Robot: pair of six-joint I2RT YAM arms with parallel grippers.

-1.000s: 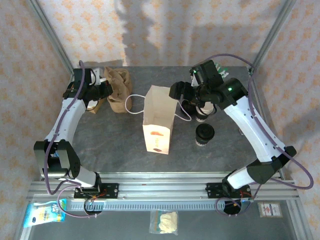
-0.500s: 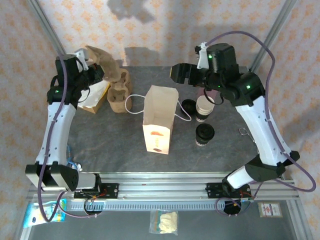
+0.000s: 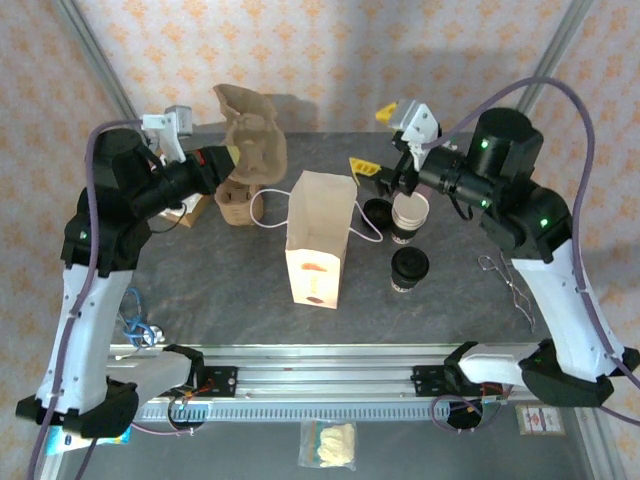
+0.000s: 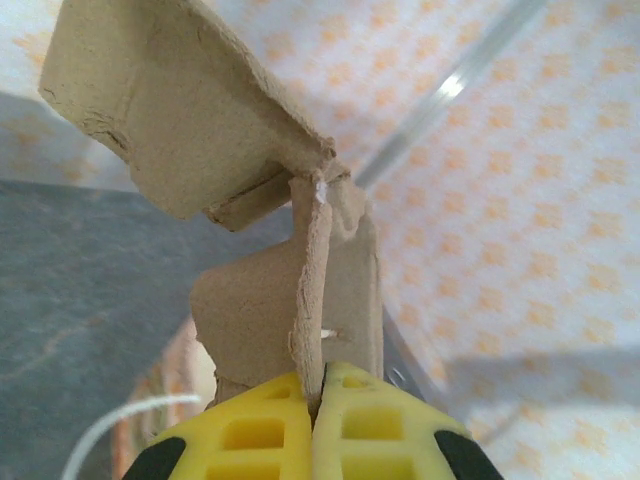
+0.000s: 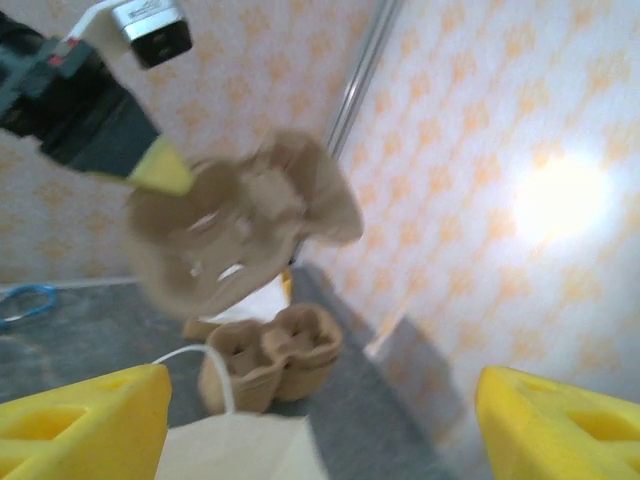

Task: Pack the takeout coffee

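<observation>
Tray-fetching step, seemingly: left gripper (image 3: 228,158) pinches the cup tray (image 3: 252,140) at eleven o'clock; right gripper (image 3: 375,140) gapes empty; next, it needs to grasp the tray.

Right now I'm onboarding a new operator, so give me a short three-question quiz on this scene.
1. True or false: the left gripper is shut on a cardboard cup carrier.
2. Fill in: the right gripper has its jaws ____.
3. Where is the lidded coffee cup?
A) on the table, right of the paper bag
B) inside the paper bag
C) held by the right gripper

Key: 1 true; 2 open; 3 A.
</observation>
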